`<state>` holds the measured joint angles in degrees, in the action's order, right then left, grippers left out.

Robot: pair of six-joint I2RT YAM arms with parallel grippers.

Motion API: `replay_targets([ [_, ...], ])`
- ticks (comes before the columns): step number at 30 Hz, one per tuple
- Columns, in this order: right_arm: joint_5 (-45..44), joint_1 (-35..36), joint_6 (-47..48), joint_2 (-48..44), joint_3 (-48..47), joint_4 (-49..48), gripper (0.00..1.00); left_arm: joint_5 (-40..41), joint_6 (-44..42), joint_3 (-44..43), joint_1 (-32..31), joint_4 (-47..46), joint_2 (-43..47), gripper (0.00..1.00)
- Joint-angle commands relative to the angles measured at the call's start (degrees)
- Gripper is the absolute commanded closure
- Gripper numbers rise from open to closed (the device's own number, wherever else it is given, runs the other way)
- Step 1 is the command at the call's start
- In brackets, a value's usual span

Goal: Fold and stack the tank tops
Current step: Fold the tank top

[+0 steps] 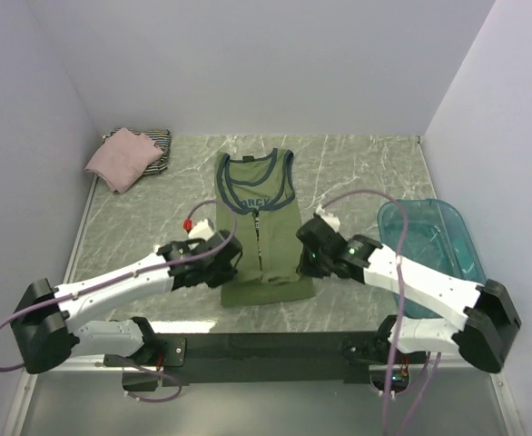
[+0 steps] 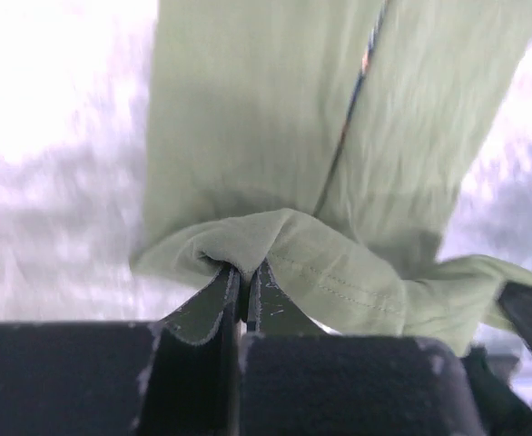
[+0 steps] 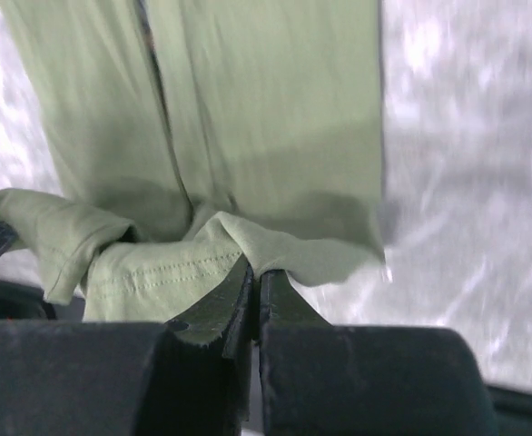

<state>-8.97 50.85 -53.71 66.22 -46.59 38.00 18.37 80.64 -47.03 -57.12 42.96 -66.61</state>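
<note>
While the left claw (image 2: 245, 270) and right claw (image 3: 253, 274) clenched the six-o'clock hem of the olive-green tank top (image 1: 259, 213) on the desk (image 1: 366, 173), the fold likely needed that hem carried toward twelve o'clock.

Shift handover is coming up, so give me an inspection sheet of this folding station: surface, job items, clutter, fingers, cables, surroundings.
Surface: grey marble-look tabletop.
Job's things: olive-green tank top with navy trim lies flat at centre, sides folded inward; pale pink tank top sits folded on black-and-white striped tank top, far left corner.
Clutter: translucent teal plastic tub, right side.
Fingers: left fingers and right fingers each shut on the olive top's near hem.
Cables: purple cables loop along both arms.
Surroundings: plain pale walls.
</note>
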Motion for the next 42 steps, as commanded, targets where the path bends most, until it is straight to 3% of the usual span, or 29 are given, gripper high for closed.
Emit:
replay_targets([
  [1,-1.1,-3.6,7.7,4.6,-6.4,-5.6,1.00,0.9,-12.0,-3.2,6.8,-5.7,-2.6,0.99],
  [7,1.8,-8.2,11.7,14.2,-11.3,-9.5,1.00,-2.5,-18.6,-5.1,16.1,-12.6,-8.6,0.99],
  [16,4.5,-15.0,15.3,25.1,-21.1,-11.5,1.00,-6.2,-22.3,-11.8,23.3,-18.5,-19.9,0.99],
  [31,8.8,-21.0,16.7,39.7,-33.4,-12.8,1.00,-10.1,-25.9,-22.1,29.6,-21.2,-30.7,0.99],
  [42,11.9,-24.3,16.5,41.7,-36.6,-13.8,1.00,-12.4,-27.4,-23.5,33.1,-24.3,-32.2,0.99],
])
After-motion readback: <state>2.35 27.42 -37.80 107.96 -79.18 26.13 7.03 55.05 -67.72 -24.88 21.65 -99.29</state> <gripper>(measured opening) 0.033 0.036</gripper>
